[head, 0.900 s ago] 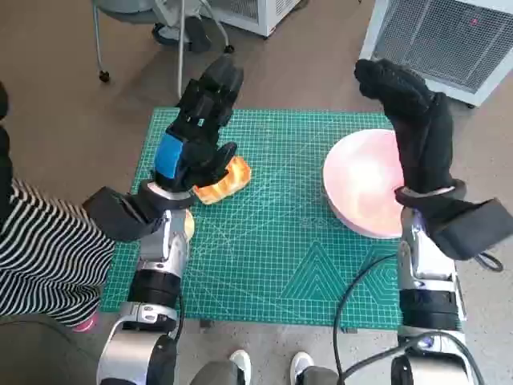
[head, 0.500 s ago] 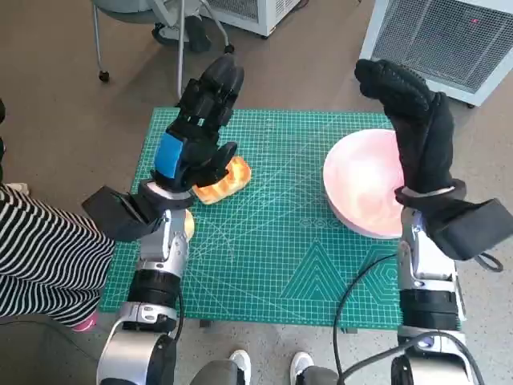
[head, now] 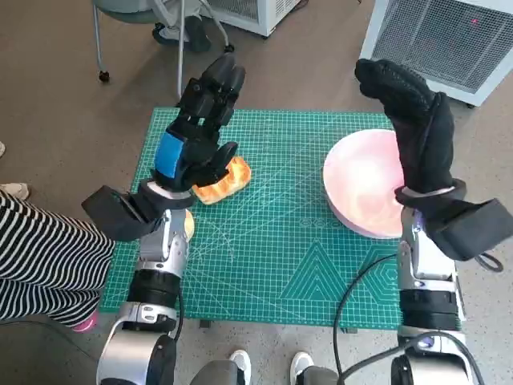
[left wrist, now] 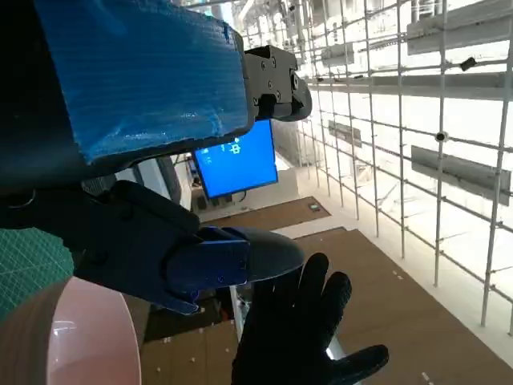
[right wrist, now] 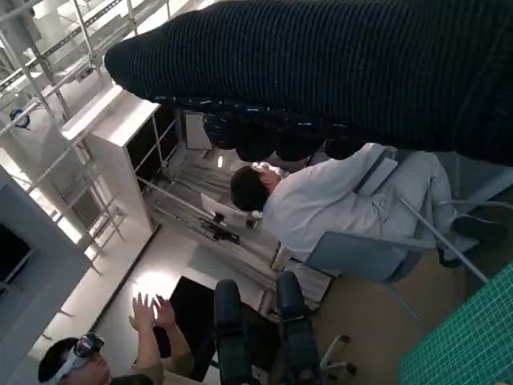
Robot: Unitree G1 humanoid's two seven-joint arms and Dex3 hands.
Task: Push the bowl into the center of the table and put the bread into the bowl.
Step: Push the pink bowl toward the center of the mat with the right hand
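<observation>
no readable text — blue screen [left wrist: 236, 164] glyphs too blurred.

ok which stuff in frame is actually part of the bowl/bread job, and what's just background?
Job:
- pink bowl, at the mat's right edge
- bread, under the left hand
- left hand, held over the bread
- right hand, raised over the bowl

Background:
- green cutting mat
- white grilled unit
- chair legs
- person in a striped garment

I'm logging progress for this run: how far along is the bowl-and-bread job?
Nothing looks finished. The pale pink round bowl sits at the green mat's right edge, not the center. The gloved right hand is raised over it. The taped left hand hovers above the toasted bread. Pushing and placing remain.
</observation>
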